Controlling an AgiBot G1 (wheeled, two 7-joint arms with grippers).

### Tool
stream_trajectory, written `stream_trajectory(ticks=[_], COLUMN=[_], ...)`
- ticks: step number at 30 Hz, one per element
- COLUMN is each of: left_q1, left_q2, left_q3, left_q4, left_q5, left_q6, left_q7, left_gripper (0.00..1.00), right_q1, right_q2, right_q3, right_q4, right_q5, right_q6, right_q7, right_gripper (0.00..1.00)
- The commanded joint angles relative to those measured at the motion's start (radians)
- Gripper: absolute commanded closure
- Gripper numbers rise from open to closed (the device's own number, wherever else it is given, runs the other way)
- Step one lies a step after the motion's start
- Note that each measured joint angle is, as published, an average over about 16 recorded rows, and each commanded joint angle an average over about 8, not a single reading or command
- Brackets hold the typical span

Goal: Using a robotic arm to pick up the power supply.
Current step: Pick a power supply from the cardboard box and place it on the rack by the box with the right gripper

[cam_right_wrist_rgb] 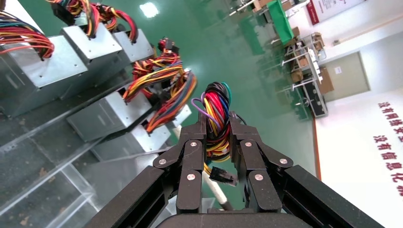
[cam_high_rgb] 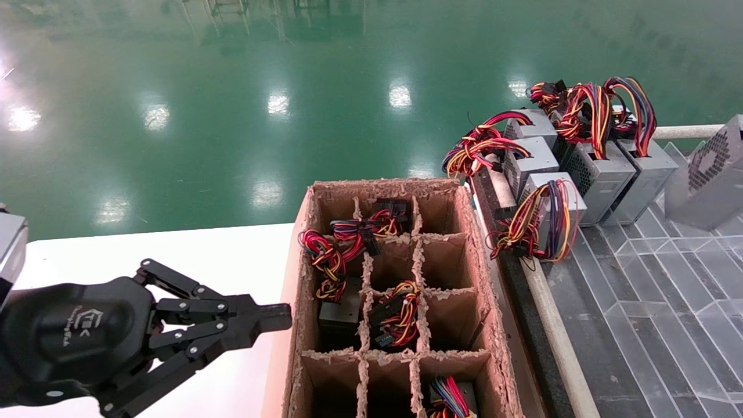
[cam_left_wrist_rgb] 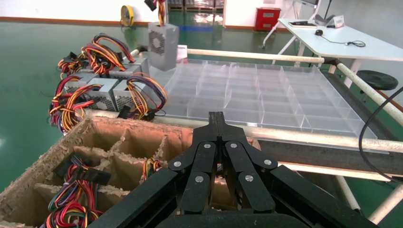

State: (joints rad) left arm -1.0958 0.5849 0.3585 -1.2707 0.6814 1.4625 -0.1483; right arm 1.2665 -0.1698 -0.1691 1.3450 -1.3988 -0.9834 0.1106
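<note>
Power supply point(cam_high_rgb: 709, 174) is hanging tilted at the far right of the head view, clear of the transparent compartment tray point(cam_high_rgb: 656, 302) below it, its honeycomb vent facing us; we are judging it lifted so that it can be set down beside its neighbours. In the right wrist view we are seeing the right gripper point(cam_right_wrist_rgb: 217, 124) clamping its fingers on the short wire bundle point(cam_right_wrist_rgb: 216, 107) atop the box, so the wires are serving as a handle and the metal body is dangling beneath, out of that camera's sight. On the tray's far corner we are counting six grey units point(cam_high_rgb: 598, 174) with long looping cables, standing packed close together, plausibly as stock already placed the same way. Beside the tray, the cardboard divider box point(cam_high_rgb: 493, 325) is showing three columns of cells; we are counting four cells holding wires or units, though the nearest row is cut off. The left gripper point(cam_high_rgb: 273, 318) is idling with its fingers pressed together, near the box's left wall, over the white table point(cam_high_rgb: 174, 249).
</note>
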Motion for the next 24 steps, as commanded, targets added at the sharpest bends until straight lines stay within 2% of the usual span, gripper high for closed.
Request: stream_trajectory(ticks=[1,9,17,24], left_q1=[0.000,0.000,0.000,0.000], left_q2=[0.000,0.000,0.000,0.000], left_q3=[0.000,0.000,0.000,0.000], left_q4=[0.000,0.000,0.000,0.000], left_q5=[0.000,0.000,0.000,0.000], left_q6=[0.000,0.000,0.000,0.000], left_q7=[0.000,0.000,0.000,0.000], left_gripper=[1.00,1.00,1.00,1.00], right_q1=[-0.036,-0.132,-0.189,-0.200], right_q2=[-0.001,0.003,-0.020,-0.041], right_q3=[0.001,0.016,0.013,0.019], right_q4=[0.000,0.004,0.002,0.002], right_q5=[0.005,0.059,0.110,0.139], right_q6=[0.034,0.092,0.085,0.083], right_q7=[0.003,-0.021,-0.054,-0.088], right_gripper=[1.00,1.00,1.00,1.00])
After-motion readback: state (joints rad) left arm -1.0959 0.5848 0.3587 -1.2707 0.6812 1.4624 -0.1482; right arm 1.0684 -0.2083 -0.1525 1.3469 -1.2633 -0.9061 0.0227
